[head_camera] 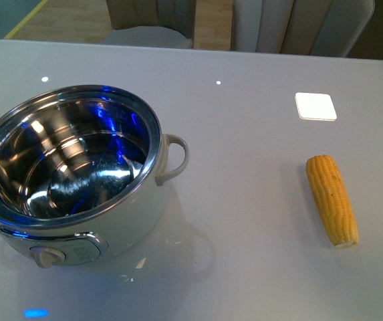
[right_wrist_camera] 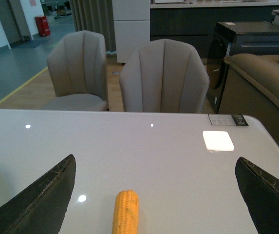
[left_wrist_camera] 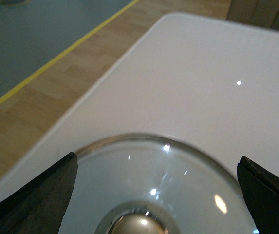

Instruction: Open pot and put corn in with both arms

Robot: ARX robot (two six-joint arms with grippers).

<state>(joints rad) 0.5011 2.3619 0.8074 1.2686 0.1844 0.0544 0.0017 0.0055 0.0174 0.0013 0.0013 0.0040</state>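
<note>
Item 1: pot (head_camera: 134, 224), uncovered, at my near left on the table (head_camera: 244, 120); steel bowl bare.
Item 2: corn (head_camera: 331, 198), flat at the right, well apart from the pot, with open tabletop between.
Item 3: glass lid (left_wrist_camera: 188, 180), flat near a table edge.
Left gripper (left_wrist_camera: 157, 157) is spread wide over the lid. Right gripper (right_wrist_camera: 155, 159) is spread wide over the corn, holding nothing.
</note>
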